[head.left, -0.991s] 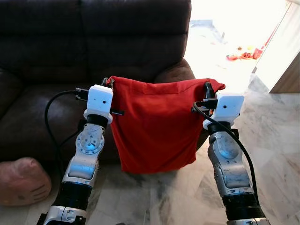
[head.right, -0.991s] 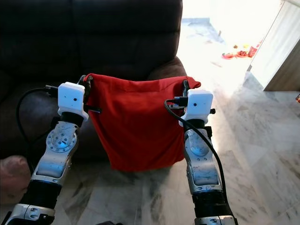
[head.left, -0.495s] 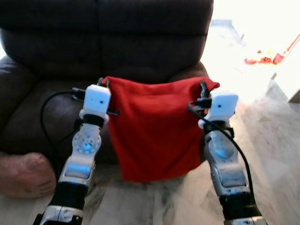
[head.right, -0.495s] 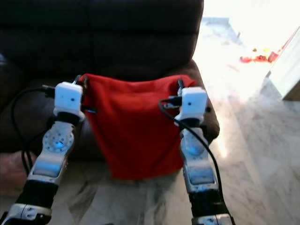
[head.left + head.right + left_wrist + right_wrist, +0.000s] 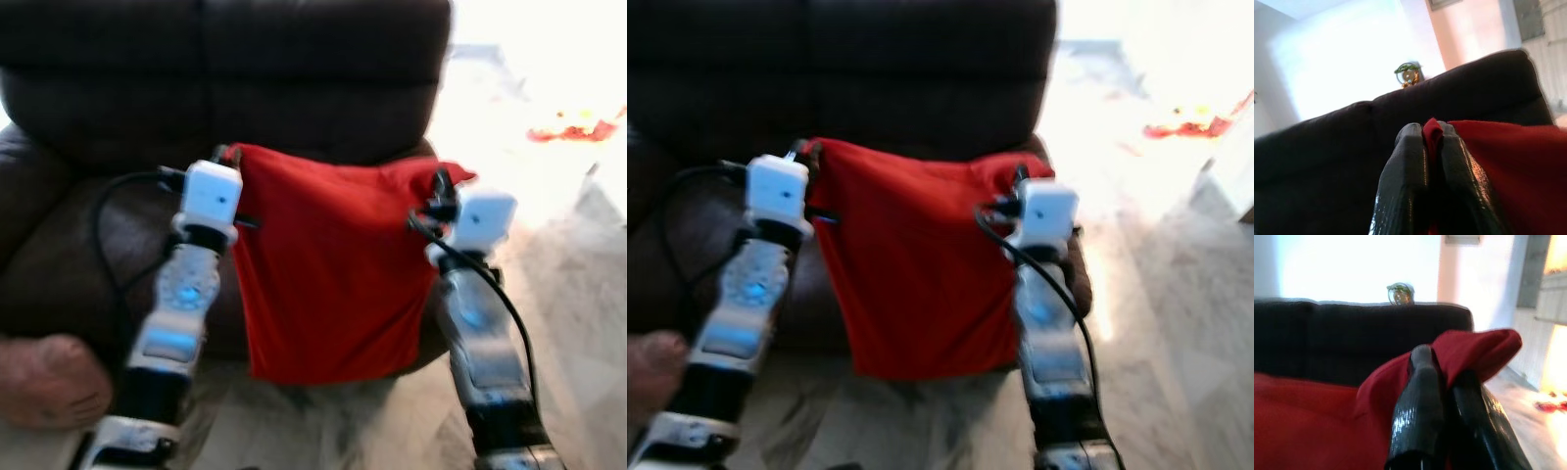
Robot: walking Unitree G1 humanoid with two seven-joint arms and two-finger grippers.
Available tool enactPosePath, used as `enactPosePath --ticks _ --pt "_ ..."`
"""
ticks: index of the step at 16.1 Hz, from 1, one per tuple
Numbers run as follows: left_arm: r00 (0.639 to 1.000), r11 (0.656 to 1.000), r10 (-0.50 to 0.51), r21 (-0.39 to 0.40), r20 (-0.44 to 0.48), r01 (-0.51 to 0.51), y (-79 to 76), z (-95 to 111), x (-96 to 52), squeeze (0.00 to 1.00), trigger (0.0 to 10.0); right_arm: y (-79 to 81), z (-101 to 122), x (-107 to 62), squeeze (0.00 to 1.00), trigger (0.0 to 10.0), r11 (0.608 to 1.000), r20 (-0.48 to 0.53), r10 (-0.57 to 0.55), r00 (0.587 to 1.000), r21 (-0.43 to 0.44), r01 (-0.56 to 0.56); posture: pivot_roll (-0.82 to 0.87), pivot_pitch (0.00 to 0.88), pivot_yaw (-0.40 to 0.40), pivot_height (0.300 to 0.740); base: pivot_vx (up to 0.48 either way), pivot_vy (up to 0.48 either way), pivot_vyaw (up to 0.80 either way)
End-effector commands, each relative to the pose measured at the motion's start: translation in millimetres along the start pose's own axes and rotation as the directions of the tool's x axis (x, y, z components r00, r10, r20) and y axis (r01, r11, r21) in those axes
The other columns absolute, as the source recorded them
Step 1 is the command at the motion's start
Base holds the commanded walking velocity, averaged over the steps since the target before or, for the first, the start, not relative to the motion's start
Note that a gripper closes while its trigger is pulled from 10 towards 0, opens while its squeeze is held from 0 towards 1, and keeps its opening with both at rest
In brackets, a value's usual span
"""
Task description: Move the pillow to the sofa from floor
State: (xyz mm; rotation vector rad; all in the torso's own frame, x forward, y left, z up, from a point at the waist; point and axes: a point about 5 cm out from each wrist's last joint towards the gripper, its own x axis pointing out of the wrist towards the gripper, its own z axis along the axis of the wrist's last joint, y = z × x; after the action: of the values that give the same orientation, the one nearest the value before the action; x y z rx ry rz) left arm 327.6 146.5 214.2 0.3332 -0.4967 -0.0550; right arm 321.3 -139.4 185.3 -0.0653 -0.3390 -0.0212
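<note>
Sofa (image 5: 225, 88) comes first, because it is the biggest thing here. It is dark brown and soft, with a tall back and a wide seat, and it sits right in front of the robot. Beside it, the floor (image 5: 578, 294) is pale stone with grey streaks, and bright light falls on it off to the right.

Next comes the pillow (image 5: 333, 264). It is red and hangs flat like a sheet of cloth. It is up off the floor, held in the air in front of the sofa seat. Its top edge runs from one arm to the other, and its bottom edge hangs low, near the front of the seat.

The two silver arms reach up from below. The left tool (image 5: 223, 157) is pinched tight on the pillow's top left corner. In the left wrist view, a fold of red cloth is squeezed between the two black fingers (image 5: 1405, 186). The right tool (image 5: 443, 186) is pinched tight on the top right corner. In the right wrist view, the red cloth bunches over and between its black fingers (image 5: 1418, 416).

A pinkish brown round thing (image 5: 49, 382) lies on the floor by the left end of the sofa. Some small red and orange things (image 5: 578, 127) lie far off on the bright floor, too blurry to name. A little round green and gold thing (image 5: 1409, 74) sits behind the sofa back.
</note>
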Motion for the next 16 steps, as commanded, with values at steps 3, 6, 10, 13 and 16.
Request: enactPosePath --ticks 3,6,10,13,16 --pt "0.980 0.999 0.034 -0.016 0.195 -0.031 7.8 46 20.5 0.00 10.0 -8.6 41 12.2 0.00 10.0 1.000 0.167 -0.021 0.986 -0.002 0.022 0.02 0.000 -0.006 0.740 0.340 0.000 0.00" --pt "0.971 1.000 0.028 -0.013 0.236 -0.026 9.4 59 26.1 0.00 10.0 -10.0 74 20.5 0.00 10.0 1.000 0.271 -0.025 0.962 0.007 0.024 0.02 0.000 -0.005 0.740 0.338 0.000 0.00" --pt "0.961 0.999 0.042 -0.005 0.275 -0.042 14.4 71 30.8 0.00 10.0 -13.1 91 24.2 0.00 10.0 1.000 0.321 -0.026 0.947 0.000 0.027 0.03 0.000 -0.011 0.740 0.337 0.000 0.00" --pt "0.963 0.999 0.044 -0.010 0.264 -0.043 14.2 69 30.1 0.00 10.0 -16.0 102 25.5 0.00 10.0 0.999 0.343 -0.032 0.939 0.002 0.034 0.02 0.000 -0.009 0.740 0.337 0.000 0.00" --pt "0.966 0.999 0.042 -0.013 0.255 -0.040 12.2 67 28.1 0.00 10.0 -16.4 100 24.6 0.00 10.0 0.999 0.332 -0.034 0.943 0.002 0.035 0.02 0.000 -0.012 0.740 0.339 0.000 0.00"
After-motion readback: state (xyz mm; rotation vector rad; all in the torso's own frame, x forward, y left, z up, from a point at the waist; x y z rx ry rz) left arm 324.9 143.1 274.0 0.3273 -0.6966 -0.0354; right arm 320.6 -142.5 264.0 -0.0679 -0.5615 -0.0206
